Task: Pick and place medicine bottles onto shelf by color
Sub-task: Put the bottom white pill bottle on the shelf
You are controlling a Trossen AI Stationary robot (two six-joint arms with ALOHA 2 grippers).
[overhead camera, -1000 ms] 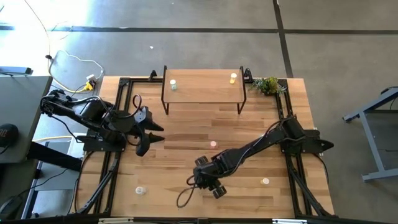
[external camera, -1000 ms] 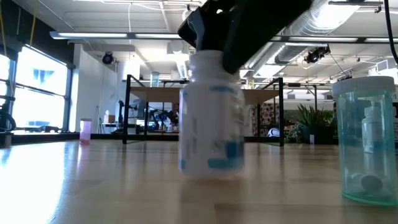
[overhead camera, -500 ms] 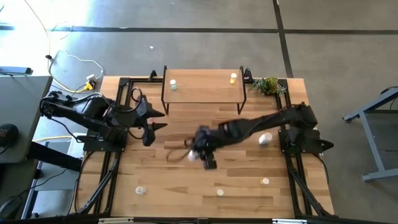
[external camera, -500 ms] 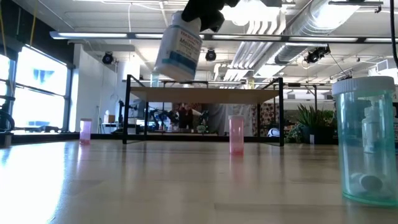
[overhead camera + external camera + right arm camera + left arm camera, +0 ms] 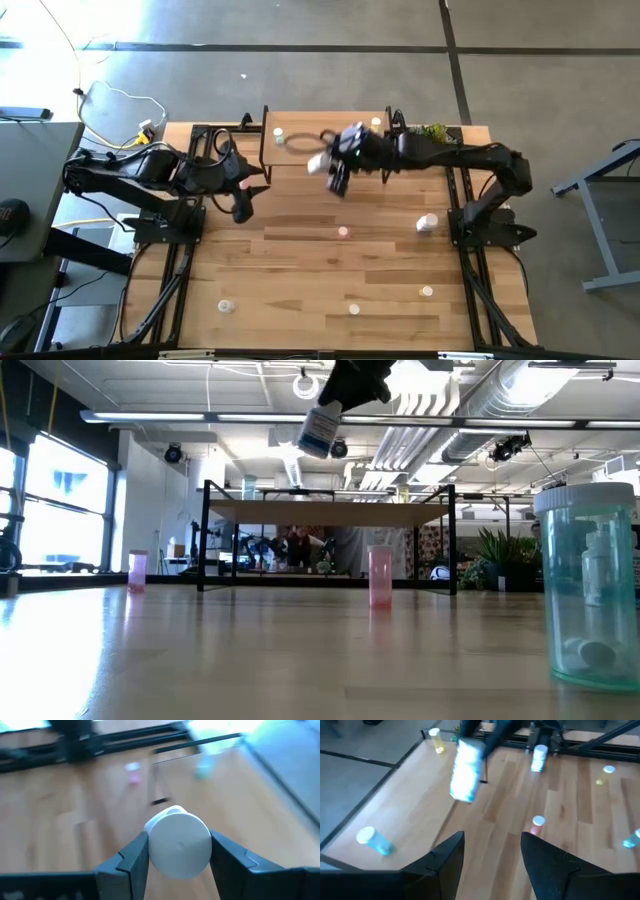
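Note:
My right gripper is shut on a larger white bottle with a blue label, held in the air over the front edge of the shelf. The bottle also shows in the left wrist view. A greenish bottle and a yellow bottle stand on the shelf top. A pink bottle stands on the table in front of the shelf. My left gripper is open and empty at the table's left, near the shelf's left leg. My right gripper pinches the white bottle between its two fingers at its cap end, one finger on each side. The fingers come from the table's right, slanting down. The bottle is lifted clear and hangs tilted, its bottom end lowest.
A white bottle stands at the right; small bottles stand near the front edge. A translucent bottle is close to the low camera. A green plant sits at the far right corner.
My right gripper has lifted the white bottle off the table near the front edge and carried it up and toward the far edge, to above the shelf's front. The bottle has tipped from upright to tilted. My left gripper has drifted slightly toward the far edge.

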